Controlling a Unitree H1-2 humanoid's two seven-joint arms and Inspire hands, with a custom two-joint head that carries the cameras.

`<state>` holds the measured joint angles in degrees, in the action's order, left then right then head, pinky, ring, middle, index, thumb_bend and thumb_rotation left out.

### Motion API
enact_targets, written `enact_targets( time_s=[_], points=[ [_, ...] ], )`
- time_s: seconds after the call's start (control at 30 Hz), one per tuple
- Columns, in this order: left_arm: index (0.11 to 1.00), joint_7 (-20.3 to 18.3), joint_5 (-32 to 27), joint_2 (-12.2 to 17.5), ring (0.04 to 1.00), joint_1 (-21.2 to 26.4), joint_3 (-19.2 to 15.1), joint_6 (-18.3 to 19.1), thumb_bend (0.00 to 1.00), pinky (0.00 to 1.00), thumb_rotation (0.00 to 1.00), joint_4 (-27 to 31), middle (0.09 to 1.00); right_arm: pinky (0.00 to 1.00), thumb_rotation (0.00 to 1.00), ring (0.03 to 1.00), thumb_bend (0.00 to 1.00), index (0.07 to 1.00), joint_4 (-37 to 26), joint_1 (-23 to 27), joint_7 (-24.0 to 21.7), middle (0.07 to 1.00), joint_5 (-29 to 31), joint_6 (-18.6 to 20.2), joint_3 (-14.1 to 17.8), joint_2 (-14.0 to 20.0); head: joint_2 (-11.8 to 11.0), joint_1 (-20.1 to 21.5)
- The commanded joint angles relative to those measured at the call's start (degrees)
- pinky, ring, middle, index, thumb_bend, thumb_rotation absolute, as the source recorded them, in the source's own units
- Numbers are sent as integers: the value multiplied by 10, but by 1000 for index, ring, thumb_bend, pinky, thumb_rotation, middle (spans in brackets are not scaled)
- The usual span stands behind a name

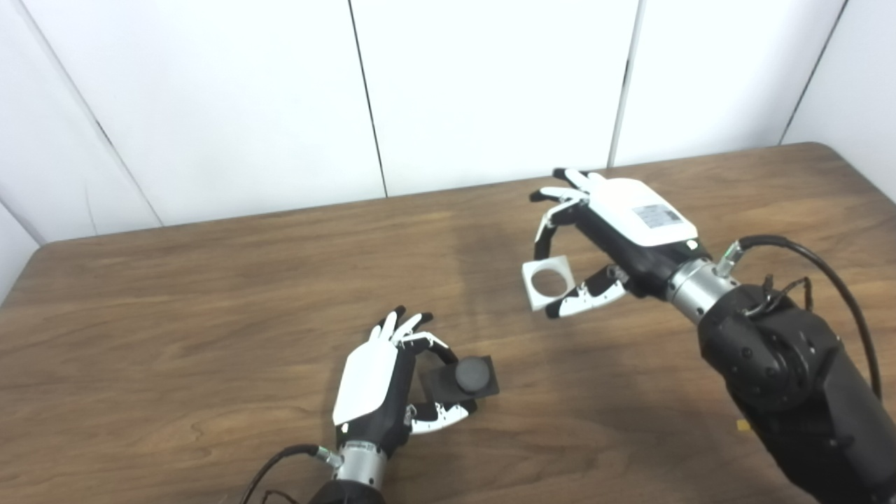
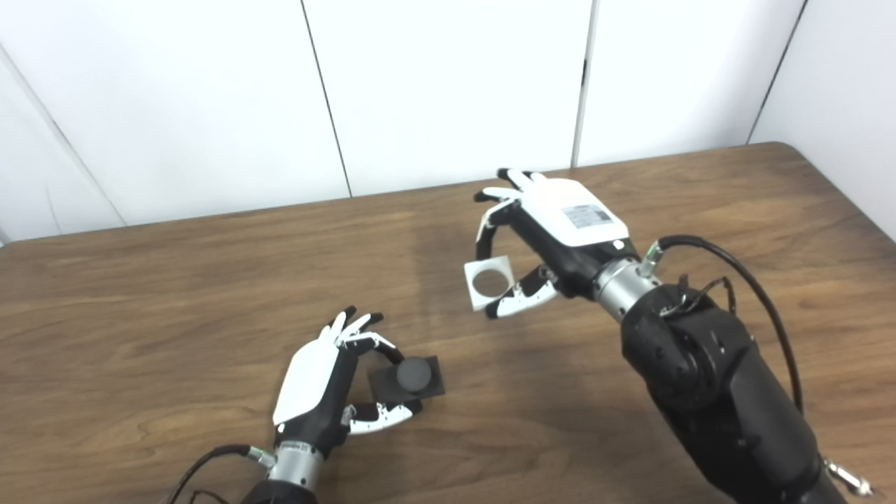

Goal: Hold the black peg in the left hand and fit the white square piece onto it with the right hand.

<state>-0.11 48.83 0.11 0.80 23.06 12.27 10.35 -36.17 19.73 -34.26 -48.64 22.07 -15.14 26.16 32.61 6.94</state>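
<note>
While pinching the black peg (image 1: 473, 376) by its square base low over the wooden table (image 1: 210, 315), left hand (image 1: 392, 381) clamped, round stud facing up. Held up and to the right, well apart: white square piece (image 1: 548, 282), nipped at its edges in the closed right hand (image 1: 616, 234), hole tilted toward the cameras. Likely trouble ahead: a tilted hole jamming on the stud, or an edge pinch slipping under pressing force.
</note>
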Motion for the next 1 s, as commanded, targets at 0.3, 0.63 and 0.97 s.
enact_targets(
  time_s=[0.3, 0.63, 0.97],
  points=[
    [488, 8, 5, -3, 1000, 9, 3, -6, 518, 1000, 71, -2, 901, 982, 161, 996, 522, 491, -69, 24, -78, 889, -26, -8, 2, -42, 3, -4],
    [488, 10, 5, -5, 1000, 9, 6, -7, 518, 1000, 69, 0, 899, 978, 160, 989, 523, 491, -79, 9, -110, 881, -24, -21, -1, -63, 10, -9],
    [488, 5, 13, -6, 1000, 9, 8, 2, 517, 1000, 72, 4, 897, 981, 159, 978, 523, 490, -63, -3, -110, 875, -28, -39, -12, -75, 14, -10]
  ],
)
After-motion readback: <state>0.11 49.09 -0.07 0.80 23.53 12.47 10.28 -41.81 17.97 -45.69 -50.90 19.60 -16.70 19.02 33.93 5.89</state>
